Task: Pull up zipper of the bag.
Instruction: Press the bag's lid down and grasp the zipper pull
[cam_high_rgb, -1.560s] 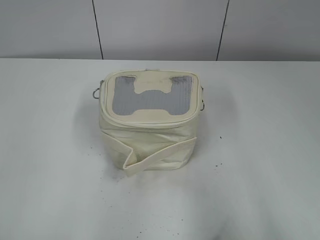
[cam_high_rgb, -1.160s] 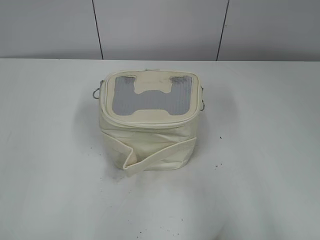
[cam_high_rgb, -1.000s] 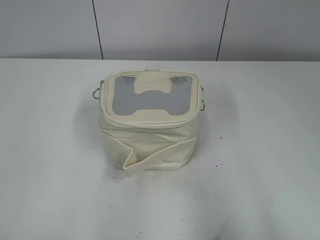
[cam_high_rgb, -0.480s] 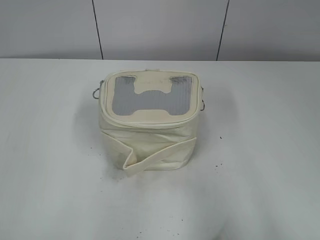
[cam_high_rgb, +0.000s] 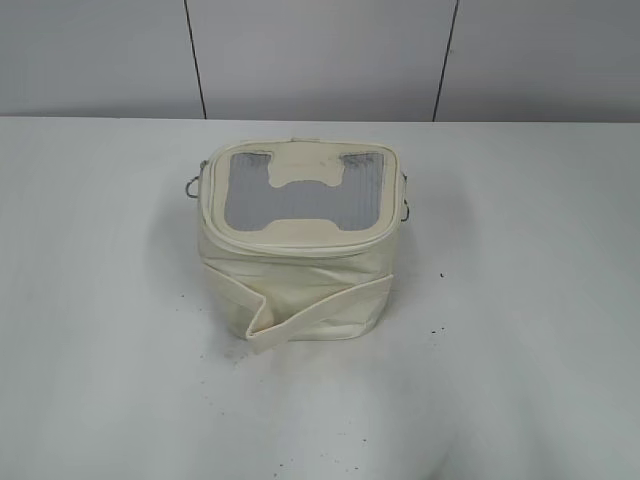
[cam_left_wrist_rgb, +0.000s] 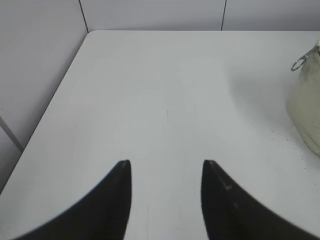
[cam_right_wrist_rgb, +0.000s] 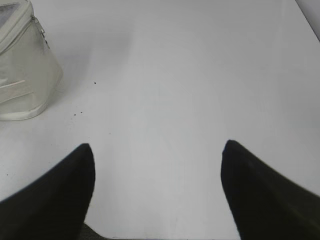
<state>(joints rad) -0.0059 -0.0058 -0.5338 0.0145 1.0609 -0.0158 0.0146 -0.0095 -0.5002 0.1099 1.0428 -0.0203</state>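
Note:
The cream-white bag (cam_high_rgb: 300, 250) stands at the middle of the white table, lid up, with a grey ribbed window and a bone-shaped patch. The zipper (cam_high_rgb: 300, 247) runs around the lid rim; one silver ring pull (cam_high_rgb: 190, 187) hangs at the bag's left and another (cam_high_rgb: 405, 208) at its right. The left wrist view shows the bag's edge (cam_left_wrist_rgb: 306, 115) and a ring (cam_left_wrist_rgb: 298, 63) at far right. The right wrist view shows the bag (cam_right_wrist_rgb: 22, 75) at top left. My left gripper (cam_left_wrist_rgb: 166, 165) and right gripper (cam_right_wrist_rgb: 157, 147) are open, empty and away from the bag. Neither shows in the exterior view.
The white table (cam_high_rgb: 520, 300) carries a few small dark specks near the bag. A grey panelled wall (cam_high_rgb: 320, 60) stands behind it. The table's left edge (cam_left_wrist_rgb: 55, 95) shows in the left wrist view, its right edge (cam_right_wrist_rgb: 306, 20) in the right wrist view.

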